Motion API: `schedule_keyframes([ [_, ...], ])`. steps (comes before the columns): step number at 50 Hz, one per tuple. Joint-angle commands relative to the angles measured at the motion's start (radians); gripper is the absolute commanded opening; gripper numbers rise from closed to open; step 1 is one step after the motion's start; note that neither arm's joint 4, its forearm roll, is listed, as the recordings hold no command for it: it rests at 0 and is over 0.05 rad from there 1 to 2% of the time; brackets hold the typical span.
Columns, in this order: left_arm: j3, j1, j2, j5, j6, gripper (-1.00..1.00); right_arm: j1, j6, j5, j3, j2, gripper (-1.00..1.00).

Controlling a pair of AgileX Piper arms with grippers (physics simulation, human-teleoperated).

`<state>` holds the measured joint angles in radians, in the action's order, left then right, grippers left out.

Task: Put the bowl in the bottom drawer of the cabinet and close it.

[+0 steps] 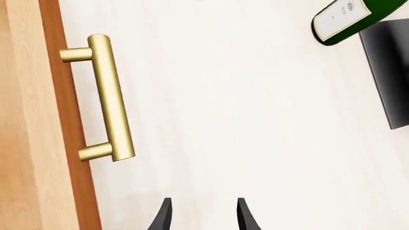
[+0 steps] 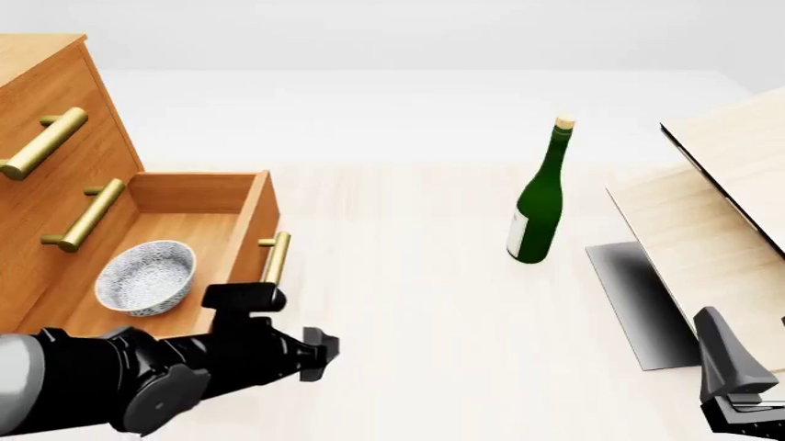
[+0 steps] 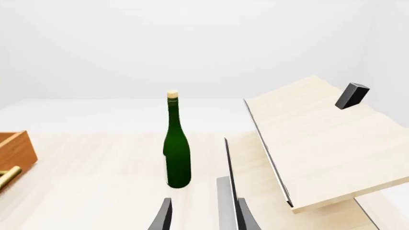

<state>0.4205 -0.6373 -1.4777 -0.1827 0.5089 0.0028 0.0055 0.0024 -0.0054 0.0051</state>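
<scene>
Two tools (image 2: 322, 354) (image 2: 736, 381), one bowl (image 2: 146, 277), three drawers, one bottle (image 2: 540, 197)

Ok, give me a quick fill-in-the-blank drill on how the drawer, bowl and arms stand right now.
1. The bowl sits inside the bottom drawer, which is pulled ____.
2. The left gripper has its fingers ____, close to the brass handle.
3. The green bottle stands ____ on the table.
4. The right gripper holds ____.

Missing words: open; apart; upright; nothing
</scene>
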Motion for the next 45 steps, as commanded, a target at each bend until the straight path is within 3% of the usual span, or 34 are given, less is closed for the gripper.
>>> schedule_keyframes([
  [1, -0.009, 0.049, 0.015, 0.009, 0.018, 1.0, 0.0, -0.001, 0.0, 0.0, 0.0, 1.0],
  [7, -0.025, 0.088, 0.011, 0.007, 0.035, 1.0, 0.0, 0.0, 0.0, 0.0, 0.0, 1.0],
  [45, -0.061, 0.246, 0.065, 0.039, -0.039, 1.0, 0.0, 0.0, 0.0, 0.0, 0.0, 1.0],
])
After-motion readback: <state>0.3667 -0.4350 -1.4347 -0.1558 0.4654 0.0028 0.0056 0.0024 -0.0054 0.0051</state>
